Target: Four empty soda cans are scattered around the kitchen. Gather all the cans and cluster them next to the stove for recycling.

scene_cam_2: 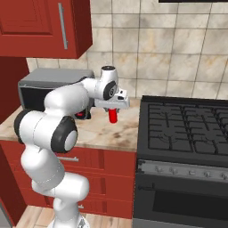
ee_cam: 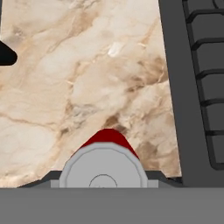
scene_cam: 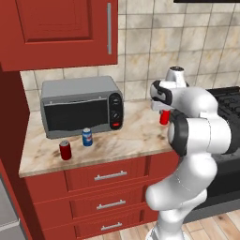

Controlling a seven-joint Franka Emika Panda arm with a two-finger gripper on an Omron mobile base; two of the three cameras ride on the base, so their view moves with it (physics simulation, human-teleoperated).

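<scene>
My gripper (scene_cam_2: 114,108) is shut on a red soda can (scene_cam_2: 113,115), held upright over the marble counter (scene_cam_2: 100,129) just left of the stove (scene_cam_2: 187,127). I cannot tell whether its base touches the counter. In the hand view the can's silver top (ee_cam: 103,168) sits at the bottom, and the stove's black edge (ee_cam: 175,87) runs down the right. From the left base view the held can (scene_cam: 163,117) shows behind my arm. Another red can (scene_cam: 65,150) and a blue can (scene_cam: 87,137) stand upright near the counter's front left, before the toaster oven.
A grey toaster oven (scene_cam: 82,105) stands at the back left of the counter (scene_cam: 136,136). Red upper cabinets (scene_cam: 61,33) hang above it and drawers (scene_cam: 110,176) sit below. Bare marble (ee_cam: 65,87) lies between the toaster oven and the stove.
</scene>
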